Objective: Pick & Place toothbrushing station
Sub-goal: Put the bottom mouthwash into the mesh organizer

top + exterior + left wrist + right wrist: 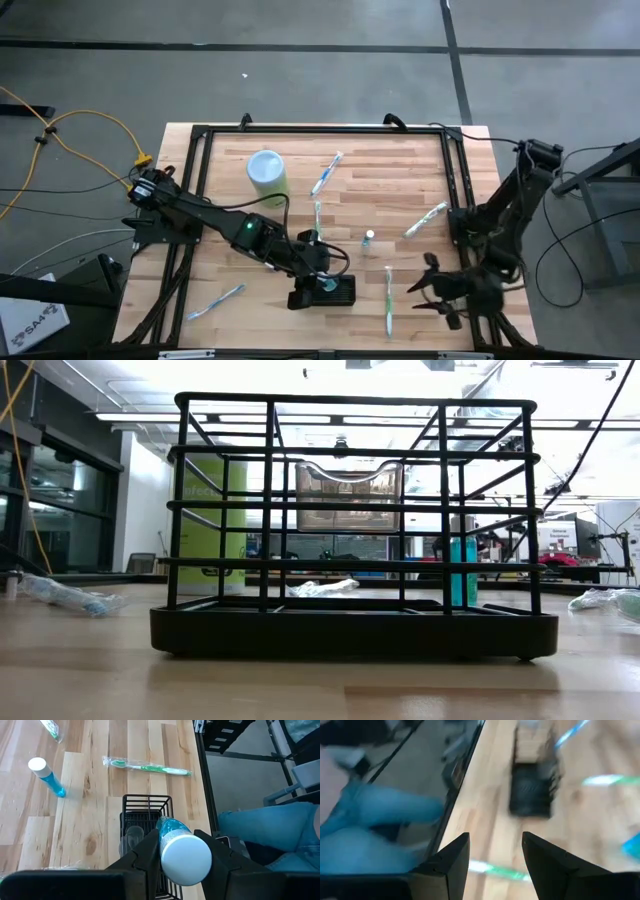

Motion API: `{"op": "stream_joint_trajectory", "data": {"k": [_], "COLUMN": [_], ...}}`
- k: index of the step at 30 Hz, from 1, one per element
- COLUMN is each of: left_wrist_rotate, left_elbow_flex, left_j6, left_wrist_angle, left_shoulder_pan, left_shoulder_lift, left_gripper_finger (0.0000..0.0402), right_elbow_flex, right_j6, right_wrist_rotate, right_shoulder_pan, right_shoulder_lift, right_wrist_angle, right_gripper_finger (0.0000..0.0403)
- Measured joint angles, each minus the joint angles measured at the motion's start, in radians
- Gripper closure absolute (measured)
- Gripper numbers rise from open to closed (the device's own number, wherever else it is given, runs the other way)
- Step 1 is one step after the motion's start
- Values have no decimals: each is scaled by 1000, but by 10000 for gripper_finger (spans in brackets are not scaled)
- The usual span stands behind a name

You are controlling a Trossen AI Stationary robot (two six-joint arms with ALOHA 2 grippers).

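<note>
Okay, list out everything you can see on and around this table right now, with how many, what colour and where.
Wire rack holder: one, black, near front edge of the table, centre.
Tube with white cap: one, blue, clamped in left gripper above the rack.
Small bottle: one, blue with white cap, upright mid-table.
Cylinder: one, pale green with whitish top, back left.
Wrapped toothbrushes: five; blue at back centre, blue front left, green centre, green right, green front right.
Person's jeans: blue, beside the table.
Left gripper: black, over the rack.
Right gripper: black, open, front right.
</note>
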Motion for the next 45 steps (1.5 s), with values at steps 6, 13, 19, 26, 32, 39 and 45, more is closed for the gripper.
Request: {"op": "stream_joint_trajectory", "data": {"k": [6, 13, 19, 26, 32, 39, 45], "left_wrist_rotate": [-4, -4, -4, -4, -11, -12, -12], "left_elbow_flex": [0, 0, 0, 0, 0, 0, 0], "left_j6": [0, 0, 4, 25, 26, 3, -1], "left_wrist_angle": [0, 0, 0, -1, -1, -19, -21], "left_shoulder_pan": [0, 0, 0, 0, 0, -6, -13], "left_shoulder_lift": [0, 0, 0, 0, 0, 0, 0], "left_gripper_finger": [302, 302, 302, 302, 302, 302, 302], "right_elbow_flex": [0, 0, 0, 0, 0, 0, 0], "right_j6": [11, 86, 87, 87, 86, 86, 86], "right_wrist_rotate": [232, 161, 44, 35, 35, 35, 35], "right_shoulder_pan": [105, 119, 118, 117, 117, 117, 117], "right_shoulder_lift": [-11, -11, -11, -11, -11, -11, -10], "right_wrist_angle": [-4, -1, 3, 19, 21, 21, 21], "right_gripper_finger": [230, 230, 230, 230, 230, 230, 230]}}
